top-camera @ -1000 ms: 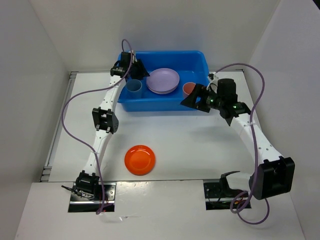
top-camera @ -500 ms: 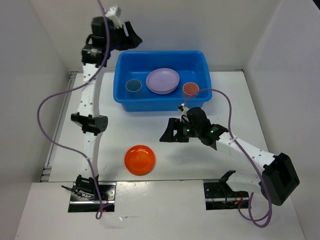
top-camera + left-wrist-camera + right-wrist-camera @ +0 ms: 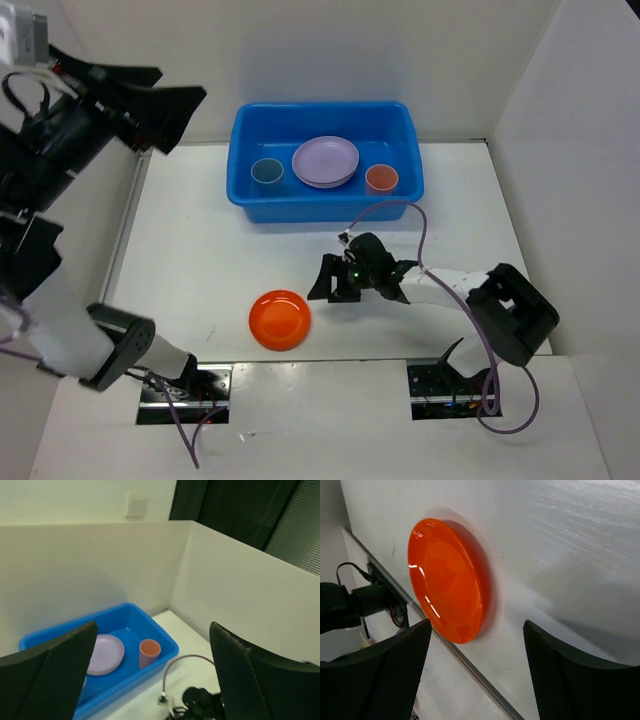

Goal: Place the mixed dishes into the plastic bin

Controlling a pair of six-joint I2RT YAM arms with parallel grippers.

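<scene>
- The left claw (image 3: 180,85), wide and empty, is being raised away from the plastic bin (image 3: 320,206), the light-blue cup (image 3: 267,172) delivered.
- The orange plate (image 3: 280,319), near the counter's near edge, is being approached by the wide-open right claw (image 3: 328,286); probably the last dish.

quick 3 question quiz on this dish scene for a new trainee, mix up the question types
1. How many dishes sit inside the blue bin?
2. Multiple choice: the dish lying on the table is A green bowl, B orange plate, C white mug.
3. True or false: the right arm's jaws are shut on that plate.
Key:
1. Three: light-blue cup, lavender plate, salmon cup.
2. B.
3. False: they stand open, short of it.
</scene>
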